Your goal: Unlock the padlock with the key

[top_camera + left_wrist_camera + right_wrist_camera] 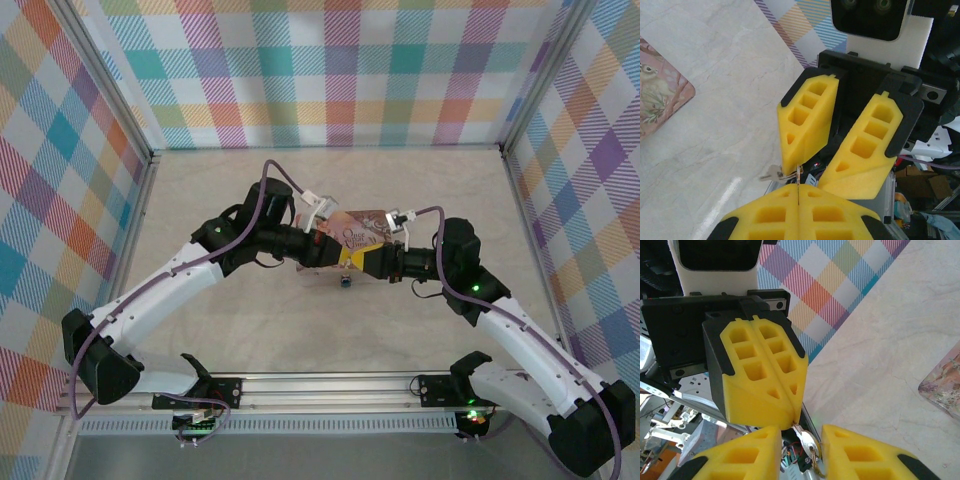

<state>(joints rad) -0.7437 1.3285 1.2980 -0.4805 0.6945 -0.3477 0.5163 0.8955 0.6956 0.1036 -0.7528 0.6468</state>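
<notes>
My left gripper is shut on the tip of a thin silver key, held in the air above the table. The key's round head, with a brass-coloured ring through it, lies between the spread fingers of my right gripper, close to one pad and not pinched. A second small key dangles from the ring. In the top view the left gripper and right gripper meet tip to tip at the table's middle. The padlock shows just below them.
The pink-and-brown illustrated tin lies flat on the pale table just behind the meeting grippers, with corners showing in both wrist views. Plaid walls close in three sides, and a metal rail runs along the near edge.
</notes>
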